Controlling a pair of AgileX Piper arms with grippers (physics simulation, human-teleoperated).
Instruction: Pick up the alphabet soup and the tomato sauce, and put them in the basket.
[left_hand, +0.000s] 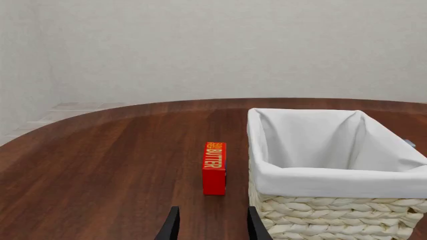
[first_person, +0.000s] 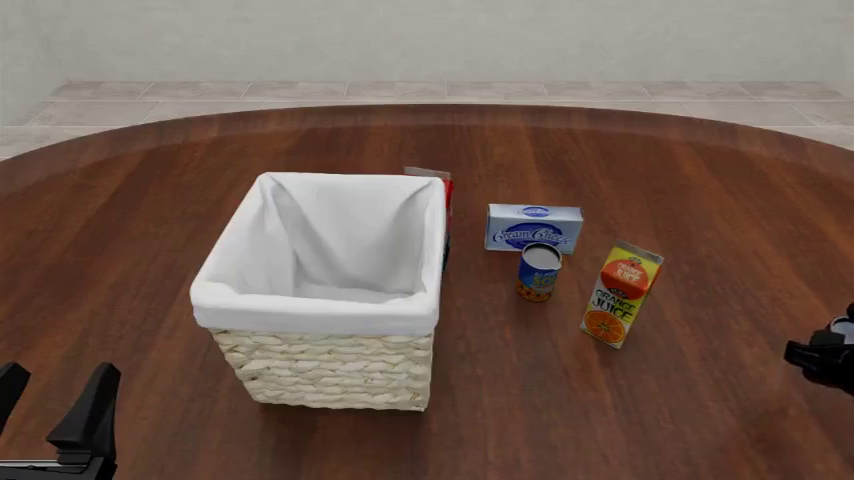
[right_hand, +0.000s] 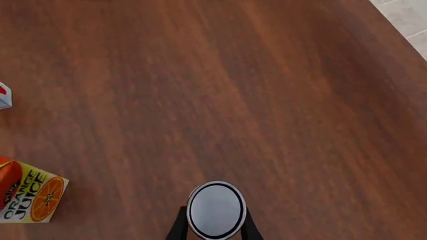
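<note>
Wicker basket (first_person: 327, 375) cloth-lined, cylindrical alphabet soup (first_person: 538, 272) beside — right claw (right_hand: 215, 231) straddles silvery-topped can (right_hand: 215, 209); left claw (left_hand: 211, 225) parted, empty.

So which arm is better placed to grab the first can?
Right. The right gripper straddles a silvery-topped can, probably the tomato sauce, and the alphabet soup stands on its side too. The left gripper faces only the butter box and basket.

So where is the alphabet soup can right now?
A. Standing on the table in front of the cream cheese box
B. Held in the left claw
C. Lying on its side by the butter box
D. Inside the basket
A: the alphabet soup stands upright on the table, just in front of the cream cheese box, outside the basket.
</note>
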